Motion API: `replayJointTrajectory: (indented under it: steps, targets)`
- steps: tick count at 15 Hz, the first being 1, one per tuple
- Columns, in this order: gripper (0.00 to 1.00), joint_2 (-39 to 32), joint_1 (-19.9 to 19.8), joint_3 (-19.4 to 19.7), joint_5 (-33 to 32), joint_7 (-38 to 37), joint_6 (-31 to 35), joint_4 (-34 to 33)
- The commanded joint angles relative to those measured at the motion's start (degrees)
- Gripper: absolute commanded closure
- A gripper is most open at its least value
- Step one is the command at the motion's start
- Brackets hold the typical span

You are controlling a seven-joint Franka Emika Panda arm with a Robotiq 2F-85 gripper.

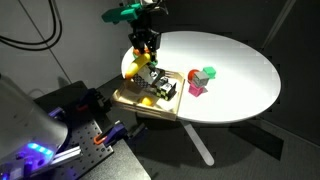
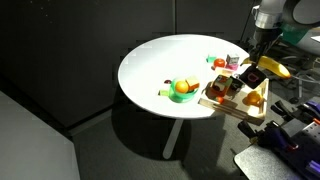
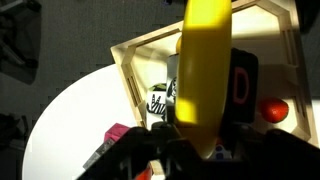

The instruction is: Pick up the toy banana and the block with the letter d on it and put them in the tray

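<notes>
My gripper (image 1: 146, 47) is shut on the toy banana (image 1: 134, 66), a curved yellow piece that hangs just above the tray (image 1: 128, 101). In the wrist view the banana (image 3: 205, 50) fills the middle between my fingers (image 3: 200, 135), with the wooden tray's rim (image 3: 128, 75) below it. In an exterior view my gripper (image 2: 261, 55) holds the banana (image 2: 273, 69) over the tray (image 2: 228, 107). A dark cube with a red letter (image 3: 241, 85) lies in the tray beside the banana; I cannot tell whether it is the block with the letter d.
The tray sits at the edge of the round white table (image 1: 240, 60) and holds several toys, among them a black-and-white block (image 3: 160, 100) and an orange ball (image 3: 275, 108). A pink block (image 1: 197, 88) and a green block (image 1: 208, 73) stand on the table. A green bowl (image 2: 183, 90) lies near the table's edge.
</notes>
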State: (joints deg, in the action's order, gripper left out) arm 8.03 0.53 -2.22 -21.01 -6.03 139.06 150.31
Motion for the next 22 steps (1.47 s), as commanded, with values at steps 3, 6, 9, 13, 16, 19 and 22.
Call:
replayJointTrajectory:
  steps: [3,6,9,13,16,19,22]
  targets:
    - [0.82,0.18,1.42,-1.98,0.64,-0.42,-0.03,0.98]
    - [0.82,-1.34,1.65,-2.25,0.40,-0.56,0.38,1.11]
    - [0.82,-3.28,1.38,-2.08,-0.24,-0.93,0.84,0.98]
    - [0.31,-5.28,1.52,-1.95,-0.91,-2.14,0.97,0.78]
    - [0.09,-6.06,1.62,-1.84,-1.02,-2.55,0.91,0.66]
    - [0.00,-6.29,1.69,-1.75,-0.68,-2.67,0.63,0.59]
    - [0.00,-5.09,1.88,-1.76,1.73,-2.48,-0.30,0.63]
